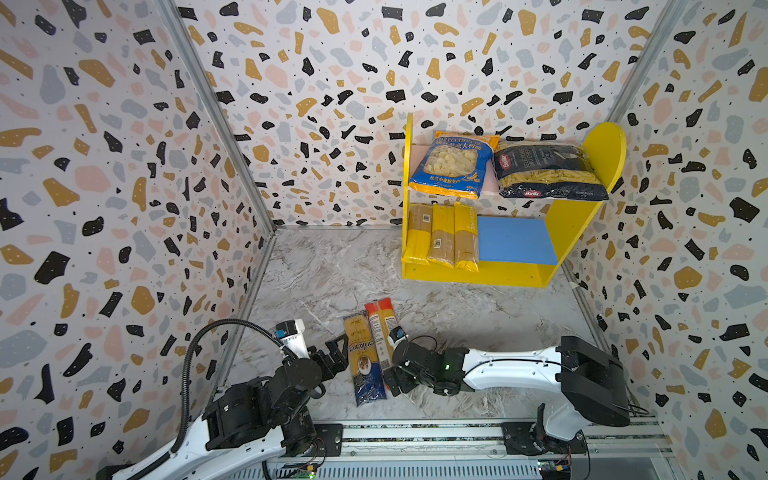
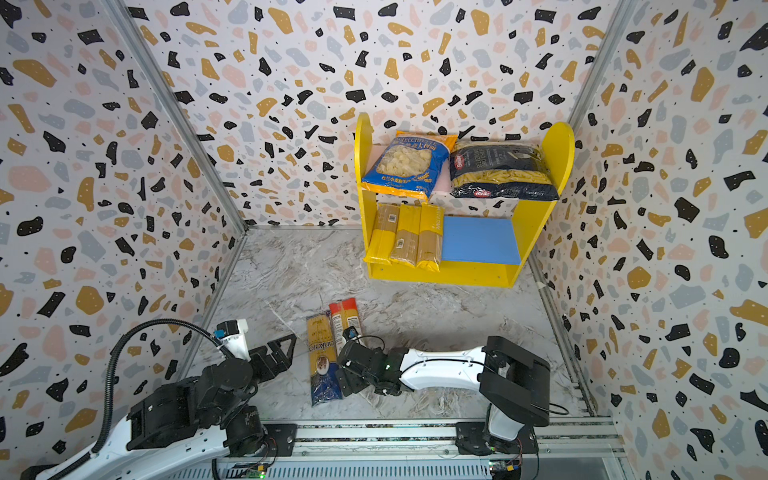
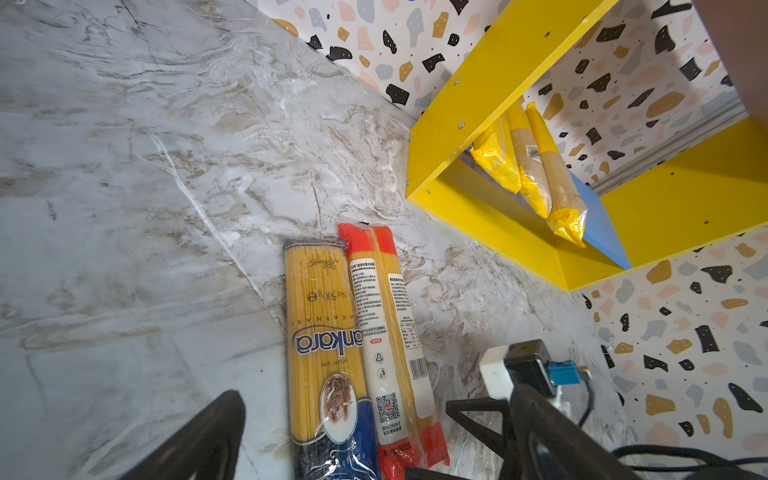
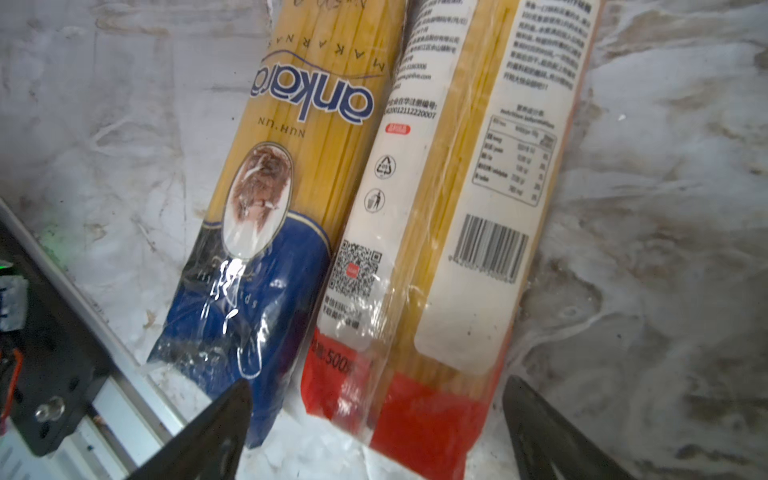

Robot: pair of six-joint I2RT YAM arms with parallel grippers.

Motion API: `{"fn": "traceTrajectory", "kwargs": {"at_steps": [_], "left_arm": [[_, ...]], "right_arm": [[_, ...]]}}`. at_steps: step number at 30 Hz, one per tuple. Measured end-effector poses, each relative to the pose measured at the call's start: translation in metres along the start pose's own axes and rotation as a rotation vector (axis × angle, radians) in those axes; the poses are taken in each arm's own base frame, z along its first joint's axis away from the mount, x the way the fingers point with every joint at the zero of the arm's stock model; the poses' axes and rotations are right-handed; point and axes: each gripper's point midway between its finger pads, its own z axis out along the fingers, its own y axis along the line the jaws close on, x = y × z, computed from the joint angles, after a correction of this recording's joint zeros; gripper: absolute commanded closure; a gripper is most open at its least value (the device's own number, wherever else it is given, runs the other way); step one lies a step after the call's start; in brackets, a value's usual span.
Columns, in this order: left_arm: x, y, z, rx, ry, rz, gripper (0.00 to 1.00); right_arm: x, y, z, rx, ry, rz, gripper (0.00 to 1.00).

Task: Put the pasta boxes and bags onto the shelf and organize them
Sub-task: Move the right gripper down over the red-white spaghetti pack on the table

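**Desk:** What is shown, from the largest thing down?

**Caption:** A marble counter (image 1: 316,266) is seen in both top views, with a yellow shelf (image 1: 478,276) set at its far right corner. On the pink upper board a navy penne bag (image 1: 548,172) is laid at the right, and a blue-and-orange shell-pasta bag (image 1: 451,166) just beside it at the left. Three long yellow spaghetti packs (image 1: 442,235) are lined up side by side on the left part of the blue lower board.

**Desk:** And what is found off the shelf?

**Caption:** A blue-ended spaghetti pack (image 1: 365,361) and a slim red pack (image 1: 384,324) are laid touching, side by side, near the counter's front edge. The right pincer (image 4: 378,384) is spread wide, astride the red pack's near end, with nothing gripped. The left pincer (image 1: 337,353) is likewise spread wide and empty, just left of the blue-ended spaghetti pack.
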Motion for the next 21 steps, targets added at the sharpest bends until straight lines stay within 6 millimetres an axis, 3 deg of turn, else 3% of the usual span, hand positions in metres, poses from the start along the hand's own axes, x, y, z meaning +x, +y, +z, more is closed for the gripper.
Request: {"fn": "traceTrajectory", "kwargs": {"at_steps": [5, 11, 21], "left_arm": [[0.0, 0.0, -0.001, 0.003, -0.001, -0.005, 0.0], [-0.001, 0.0, -0.002, 0.009, -0.004, -0.009, 0.0], [-0.002, 0.0, -0.003, 0.018, -0.008, -0.015, 0.0]], "right_arm": [[-0.008, 0.001, 0.016, 0.041, 0.008, -0.01, 0.05], [-0.002, -0.013, 0.032, 0.097, 0.049, -0.008, 0.05], [0.001, -0.023, 0.041, 0.103, 0.079, 0.008, 0.05]]}}
